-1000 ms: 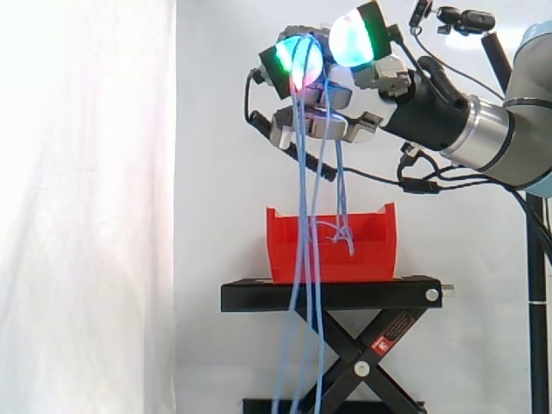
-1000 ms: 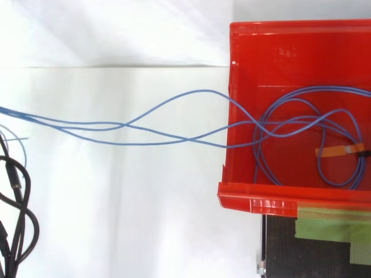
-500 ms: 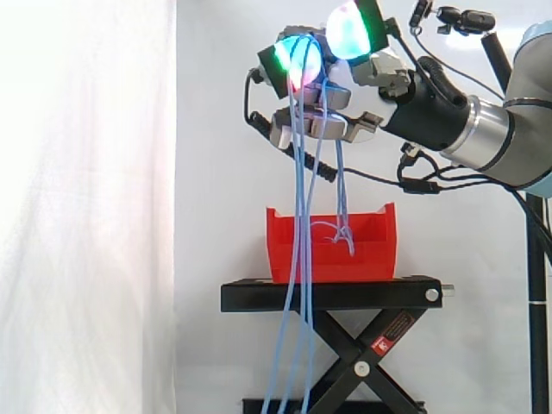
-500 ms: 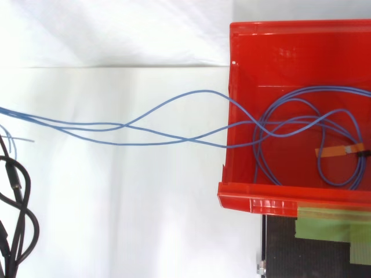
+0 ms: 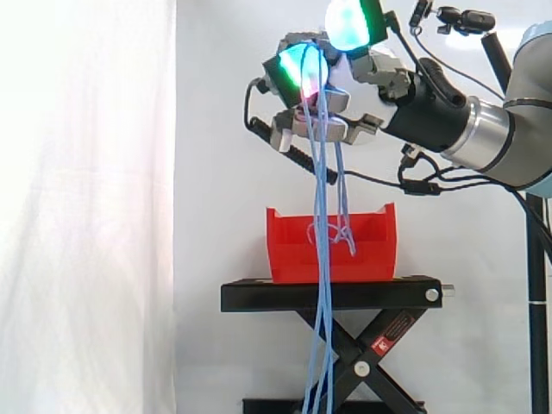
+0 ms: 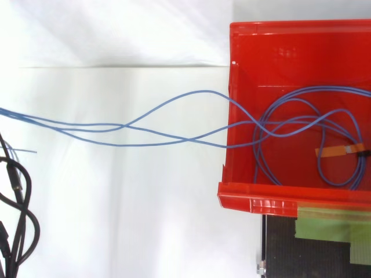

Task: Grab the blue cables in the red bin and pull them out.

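- Backing the whole scene, a plain white fabric curtain [image 5: 86, 207] leaves open air to the left of the work and above it. Nothing stands there for a rising hand to meet.
- The silver-and-black robot arm [image 5: 517, 129] enters from the right and slopes up and leftward. This sets its wrist well above the work, a posture that suits an upward draw.
- A black scissor-lift stand [image 5: 332, 295] carries the bin on its flat top plate. Its crossed legs lie behind the hanging cable ends, so a swinging strand could brush them.
- The red open-topped plastic bin [image 5: 289, 254] sits on the stand. In the top view its left wall [image 6: 230, 87] is the edge the strands cross, and drag or snagging is likeliest there.
- The black multi-fingered hand [image 5: 388, 82], with glowing green and cyan pads [image 5: 297, 69], is high above the bin. Its fingers are curled closed around the cable bundle, which drapes over them.
- The thin blue cables [image 5: 322, 198] fall from the grip in two runs. One drops into the bin, and the other hangs past the bin front towards the floor. In the top view, strands [image 6: 124, 124] run out over the left wall, while loops are coiled on the bin floor, so the pull is judged to be only partly done.
- A small orange tag [image 6: 339, 150] lies among those loops near the bin's right side. It may catch as the coil tightens.
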`<control>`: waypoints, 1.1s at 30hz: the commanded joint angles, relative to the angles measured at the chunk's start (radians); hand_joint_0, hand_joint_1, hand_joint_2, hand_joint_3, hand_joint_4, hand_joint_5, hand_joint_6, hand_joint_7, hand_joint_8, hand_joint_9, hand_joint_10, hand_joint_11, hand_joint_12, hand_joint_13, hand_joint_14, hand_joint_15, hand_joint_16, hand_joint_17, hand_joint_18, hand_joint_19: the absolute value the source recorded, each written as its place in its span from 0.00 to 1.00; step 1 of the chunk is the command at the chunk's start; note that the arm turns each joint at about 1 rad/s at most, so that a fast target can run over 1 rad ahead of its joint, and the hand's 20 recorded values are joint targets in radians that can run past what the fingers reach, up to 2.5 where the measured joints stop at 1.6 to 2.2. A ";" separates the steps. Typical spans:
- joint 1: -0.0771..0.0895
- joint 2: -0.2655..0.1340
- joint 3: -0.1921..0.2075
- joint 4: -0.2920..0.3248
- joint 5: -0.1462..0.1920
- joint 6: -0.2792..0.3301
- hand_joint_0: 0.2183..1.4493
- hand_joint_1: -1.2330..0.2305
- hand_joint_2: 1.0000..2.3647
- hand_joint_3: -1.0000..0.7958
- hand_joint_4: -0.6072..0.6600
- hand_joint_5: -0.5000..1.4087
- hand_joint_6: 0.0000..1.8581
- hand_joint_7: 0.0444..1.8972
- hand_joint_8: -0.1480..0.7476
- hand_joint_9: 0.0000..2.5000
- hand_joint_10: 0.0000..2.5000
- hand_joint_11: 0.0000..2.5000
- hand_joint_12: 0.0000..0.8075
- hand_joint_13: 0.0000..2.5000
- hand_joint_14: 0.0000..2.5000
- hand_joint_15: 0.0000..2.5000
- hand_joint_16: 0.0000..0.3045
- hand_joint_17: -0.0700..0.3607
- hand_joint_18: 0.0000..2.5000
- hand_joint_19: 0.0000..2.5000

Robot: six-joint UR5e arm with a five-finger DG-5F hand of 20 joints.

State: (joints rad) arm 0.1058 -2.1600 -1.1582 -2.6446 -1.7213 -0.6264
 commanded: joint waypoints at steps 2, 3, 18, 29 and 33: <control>0.000 -0.001 0.000 -0.029 0.000 0.014 0.40 0.45 0.00 0.00 0.53 0.64 0.18 0.34 0.40 0.40 0.29 0.60 0.40 0.52 0.00 0.61 0.16 0.42 0.33 0.31; 0.000 0.000 0.000 -0.035 0.002 0.017 0.40 0.44 0.00 0.00 0.53 0.64 0.18 0.34 0.41 0.40 0.28 0.60 0.40 0.52 0.00 0.61 0.16 0.42 0.33 0.31; 0.015 -0.001 -0.132 0.051 0.058 0.127 0.42 0.39 0.00 0.00 0.52 0.67 0.20 0.35 0.39 0.41 0.26 0.61 0.39 0.51 0.00 0.60 0.16 0.41 0.33 0.31; 0.015 -0.001 -0.132 0.045 0.058 0.127 0.49 0.29 0.00 0.00 0.50 0.71 0.18 0.39 0.37 0.44 0.20 0.66 0.36 0.52 0.00 0.61 0.15 0.39 0.33 0.32; 0.015 0.000 -0.132 0.043 0.058 0.127 0.52 0.27 0.00 0.00 0.51 0.71 0.06 0.42 0.36 0.44 0.19 0.68 0.35 0.52 0.00 0.61 0.14 0.39 0.33 0.32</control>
State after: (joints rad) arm 0.1212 -2.1603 -1.2901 -2.6004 -1.6629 -0.4993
